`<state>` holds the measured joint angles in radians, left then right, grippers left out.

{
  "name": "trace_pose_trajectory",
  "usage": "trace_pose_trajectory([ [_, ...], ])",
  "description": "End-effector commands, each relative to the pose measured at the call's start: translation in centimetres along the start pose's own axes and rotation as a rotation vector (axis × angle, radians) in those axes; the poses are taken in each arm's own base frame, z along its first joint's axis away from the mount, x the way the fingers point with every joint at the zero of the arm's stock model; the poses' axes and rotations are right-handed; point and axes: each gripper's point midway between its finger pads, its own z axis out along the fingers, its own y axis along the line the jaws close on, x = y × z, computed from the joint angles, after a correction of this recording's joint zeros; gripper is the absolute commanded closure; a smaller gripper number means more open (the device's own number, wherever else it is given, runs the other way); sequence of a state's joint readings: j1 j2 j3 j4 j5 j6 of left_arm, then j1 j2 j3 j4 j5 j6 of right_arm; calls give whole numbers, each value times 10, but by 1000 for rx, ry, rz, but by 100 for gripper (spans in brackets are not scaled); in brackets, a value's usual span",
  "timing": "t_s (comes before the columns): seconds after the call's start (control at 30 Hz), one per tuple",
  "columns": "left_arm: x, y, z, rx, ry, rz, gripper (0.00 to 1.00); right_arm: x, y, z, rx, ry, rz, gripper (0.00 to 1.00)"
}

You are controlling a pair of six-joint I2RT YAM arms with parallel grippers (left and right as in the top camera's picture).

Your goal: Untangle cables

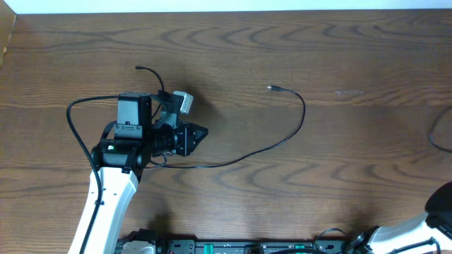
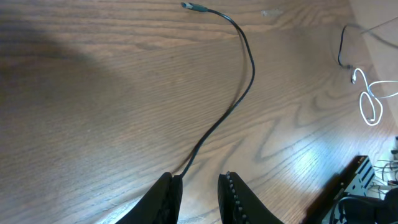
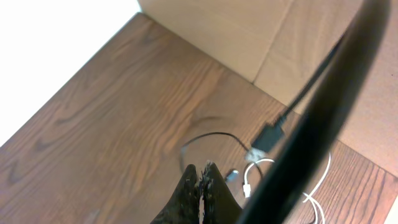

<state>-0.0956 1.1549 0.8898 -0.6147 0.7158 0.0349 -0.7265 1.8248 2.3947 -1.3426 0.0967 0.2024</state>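
Overhead, centre of frame: one black cord point(image 1: 304, 113) spread in a long open curve on the table point(image 1: 339, 42), plug end at upper centre, other end running in under the left gripper point(image 1: 196, 134), left of centre. Crossing nothing. Far right edge: a second black cord point(image 1: 431, 132), only an arc showing. Right gripper out of frame.

Left wrist view: jaws a little apart, gap plain. Black cord running from top centre down to the tip of the finger point(image 2: 169, 196) at frame left. No clamp on it visible; taken as open and empty. Upper right: white cord point(image 2: 363, 106) in a small loop, second black cord just above, apparently touching it.

Right wrist view: right gripper point(image 3: 200, 177) closed tight, a black cord in it. Just past the tips, lower centre: white and second black cords close together, arm cable point(image 3: 336, 93) hiding part.

Count, as far as visible: black cords two, white one. Judged well along: one black freed and well apart from the rest; remaining pair likely yet to be parted.
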Motion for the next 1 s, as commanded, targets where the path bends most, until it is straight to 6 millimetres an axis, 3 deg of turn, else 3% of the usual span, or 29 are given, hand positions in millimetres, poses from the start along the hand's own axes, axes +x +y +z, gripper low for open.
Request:
trace_pose_trajectory([
  [0.0, 2, -5, 1, 34, 4, 27, 75, -6, -9, 18, 2, 5, 38, 99],
  [0.2, 2, -5, 1, 34, 5, 36, 75, -34, -11, 19, 3, -107, 38, 99],
  [0.33, 0, -5, 1, 34, -1, 40, 75, -43, -12, 33, 27, -134, 6, 99],
  [0.47, -3, -6, 1, 35, -14, 50, 74, -34, -20, 78, 79, -70, -11, 99],
  [0.5, -4, -6, 1, 35, -18, 53, 74, -25, -21, 104, 93, -29, -29, 99],
  [0.63, -4, -6, 1, 34, -19, 49, 73, -13, -19, 150, 122, 21, -67, 99],
  [0.83, -4, -14, 5, 51, -13, 59, 71, 13, -18, 197, 164, 102, -93, 99],
  [0.97, -9, -31, 12, 90, -29, 134, 69, 40, -34, 225, 211, 195, -74, 99],
])
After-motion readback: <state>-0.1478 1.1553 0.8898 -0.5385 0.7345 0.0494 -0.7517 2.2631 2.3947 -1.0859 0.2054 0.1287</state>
